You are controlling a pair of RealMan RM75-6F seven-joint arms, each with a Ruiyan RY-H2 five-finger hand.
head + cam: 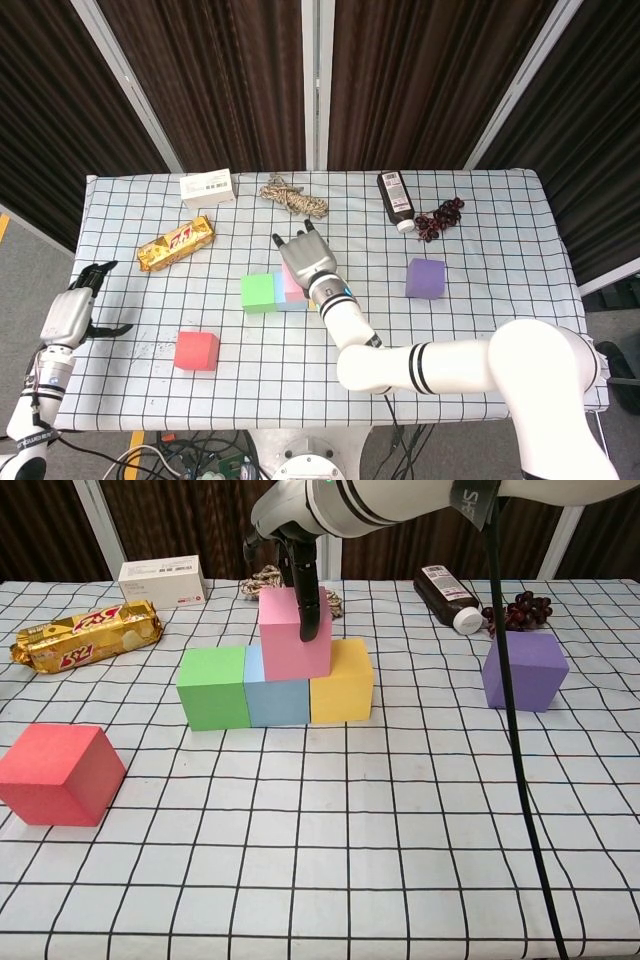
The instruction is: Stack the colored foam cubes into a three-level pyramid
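Green (214, 687), blue (276, 695) and yellow (342, 683) cubes stand in a row at the table's middle. A pink cube (288, 640) rests on top, over the blue and yellow ones. My right hand (305, 575) grips the pink cube from above, with one finger down its front face. In the head view the right hand (305, 262) hides most of the pink cube (291, 284) beside the green cube (258, 292). A red cube (196, 350) lies front left and a purple cube (426, 278) stands at the right. My left hand (75, 310) hangs open over the table's left edge.
At the back left lie a gold snack bar (176, 243) and a white box (208, 187). A coil of rope (293, 197) sits at the back middle. At the back right are a dark bottle (396, 198) and a dark red bunch (440, 217).
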